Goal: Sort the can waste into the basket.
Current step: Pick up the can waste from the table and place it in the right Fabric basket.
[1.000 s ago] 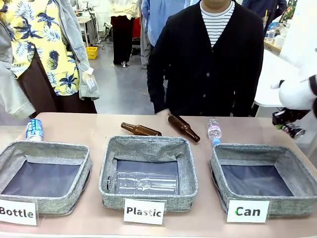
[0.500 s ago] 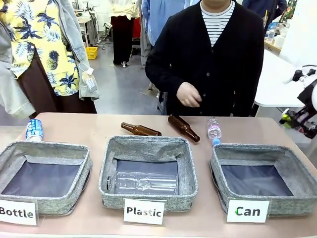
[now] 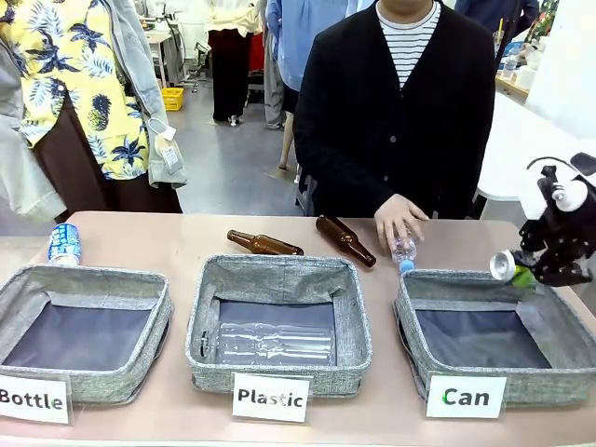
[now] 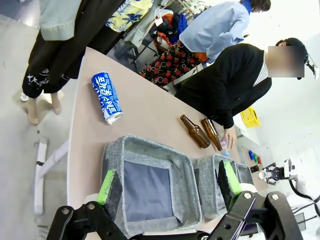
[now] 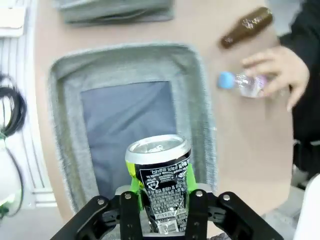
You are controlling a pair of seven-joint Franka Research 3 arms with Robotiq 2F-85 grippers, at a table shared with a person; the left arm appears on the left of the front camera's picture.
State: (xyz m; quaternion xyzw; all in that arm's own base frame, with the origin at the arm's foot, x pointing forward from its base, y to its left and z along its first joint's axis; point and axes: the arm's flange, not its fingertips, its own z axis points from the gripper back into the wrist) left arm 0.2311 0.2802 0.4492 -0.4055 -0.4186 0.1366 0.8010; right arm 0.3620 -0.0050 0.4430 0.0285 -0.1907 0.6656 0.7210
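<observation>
My right gripper (image 3: 523, 272) is shut on the black can (image 3: 504, 265), held on its side over the far right rim of the "Can" basket (image 3: 421, 296). In the right wrist view the black can (image 5: 161, 182) sits between my green pads (image 5: 190, 181) with the "Can" basket (image 5: 67, 85) below it. The blue can (image 3: 64, 243) stands at the far left behind the "Bottle" basket (image 3: 160, 303); the left wrist view shows the blue can (image 4: 106, 97) lying on the table. My left gripper (image 4: 169, 184) is open, high above the baskets.
Two brown glass bottles (image 3: 265, 244) (image 3: 345, 239) lie behind the "Plastic" basket (image 3: 358, 326), which holds a clear plastic bottle (image 3: 268, 343). A person's hand (image 3: 398, 220) rests on a small clear bottle (image 3: 403, 249) just behind the "Can" basket. Clothed mannequins stand at the far left.
My right gripper has swung in from the far right to the "Can" basket's rim with the black can. The person's hand has dropped onto the small clear bottle.
</observation>
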